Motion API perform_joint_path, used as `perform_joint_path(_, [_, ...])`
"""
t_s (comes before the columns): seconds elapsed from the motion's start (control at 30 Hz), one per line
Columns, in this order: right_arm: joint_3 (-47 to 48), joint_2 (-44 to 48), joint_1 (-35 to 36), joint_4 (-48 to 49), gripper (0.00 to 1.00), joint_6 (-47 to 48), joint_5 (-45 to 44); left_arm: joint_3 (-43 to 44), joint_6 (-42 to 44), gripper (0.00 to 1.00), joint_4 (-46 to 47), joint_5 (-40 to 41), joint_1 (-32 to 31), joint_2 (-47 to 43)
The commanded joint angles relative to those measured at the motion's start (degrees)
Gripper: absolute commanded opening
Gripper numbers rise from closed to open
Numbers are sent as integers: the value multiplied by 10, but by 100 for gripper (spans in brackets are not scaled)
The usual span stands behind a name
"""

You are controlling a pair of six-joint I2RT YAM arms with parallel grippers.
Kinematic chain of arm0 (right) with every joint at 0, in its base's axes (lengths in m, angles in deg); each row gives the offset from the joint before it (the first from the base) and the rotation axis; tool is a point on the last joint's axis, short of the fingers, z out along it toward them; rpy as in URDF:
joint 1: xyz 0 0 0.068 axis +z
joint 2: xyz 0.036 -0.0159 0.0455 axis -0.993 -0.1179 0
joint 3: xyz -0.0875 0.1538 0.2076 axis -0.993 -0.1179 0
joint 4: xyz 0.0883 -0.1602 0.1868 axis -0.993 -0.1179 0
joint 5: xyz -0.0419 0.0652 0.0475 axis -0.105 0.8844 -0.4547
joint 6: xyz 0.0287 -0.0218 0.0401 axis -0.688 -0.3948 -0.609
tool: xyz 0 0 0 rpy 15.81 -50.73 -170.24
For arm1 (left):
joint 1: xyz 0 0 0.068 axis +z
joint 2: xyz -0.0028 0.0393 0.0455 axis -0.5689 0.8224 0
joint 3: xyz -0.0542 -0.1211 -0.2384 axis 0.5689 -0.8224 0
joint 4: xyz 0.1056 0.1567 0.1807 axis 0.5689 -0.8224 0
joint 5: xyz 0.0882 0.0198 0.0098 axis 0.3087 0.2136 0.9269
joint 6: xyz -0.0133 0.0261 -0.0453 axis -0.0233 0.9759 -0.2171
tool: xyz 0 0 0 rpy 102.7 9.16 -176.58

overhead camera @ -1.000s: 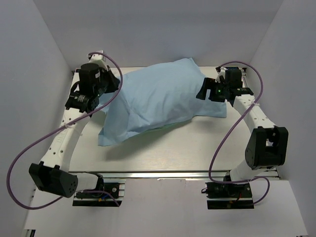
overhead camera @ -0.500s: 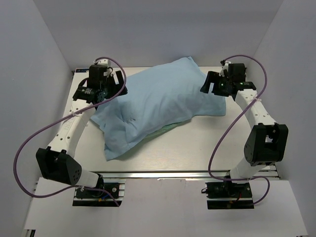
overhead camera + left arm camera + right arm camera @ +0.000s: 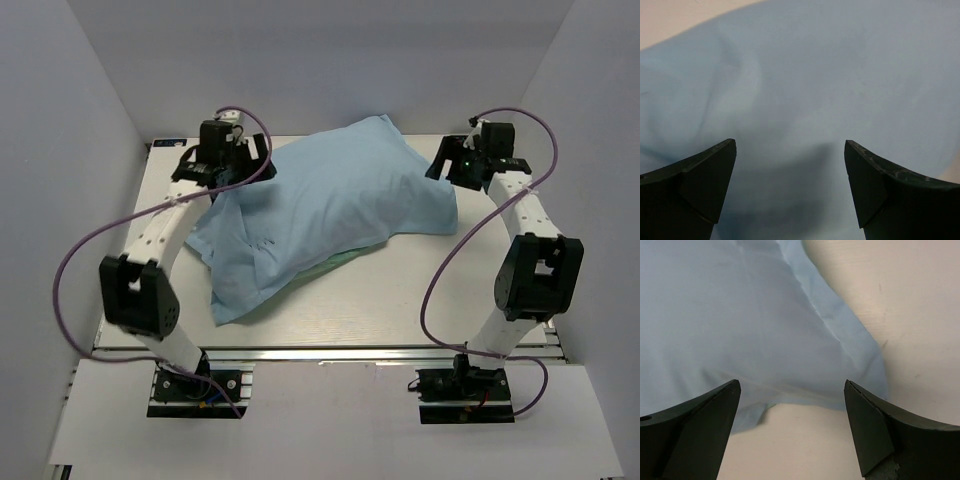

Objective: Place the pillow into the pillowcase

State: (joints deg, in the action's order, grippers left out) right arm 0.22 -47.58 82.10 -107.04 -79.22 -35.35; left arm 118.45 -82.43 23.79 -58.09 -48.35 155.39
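The pillowcase [image 3: 330, 200] lies across the back of the table, plain light blue side up and bulging full. A thin teal strip [image 3: 336, 261] peeks out along its near edge. No white of the pillow shows; it is hidden. My left gripper [image 3: 250, 168] hovers over the case's left end, open, with only blue fabric [image 3: 815, 75] below the empty gap [image 3: 790, 142]. At the case's right corner [image 3: 860, 360] my right gripper [image 3: 448, 165] is open too, its gap [image 3: 791, 382] holding nothing and sitting over the case's hem and bare table.
The pale tabletop [image 3: 400, 290] shows bare in front of the pillowcase and to the right of its corner [image 3: 905, 315]. White walls close in the left, back and right sides. Purple cables loop from both arms.
My left gripper opened and let go of the pillowcase's left end, which dropped and spread on the table. My right arm drew back toward its far corner, while the left came lower and moved toward the middle.
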Motion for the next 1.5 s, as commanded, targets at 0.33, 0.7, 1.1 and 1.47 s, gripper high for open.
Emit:
perform_joint_path(0.33, [-165, 106, -70, 23, 89, -24, 12, 363, 131, 98, 14, -203, -60, 429])
perform_joint_path(0.7, [-190, 167, -70, 16, 89, -38, -14, 421, 125, 98, 100, -113, -94, 387])
perform_joint_path(1.1, [-172, 186, -78, 4, 89, -58, -15, 45, -107, 98, -109, 205, -16, -49])
perform_joint_path(1.47, [-178, 189, -80, 13, 89, -69, 14, -403, -279, 98, -163, 123, 21, -400])
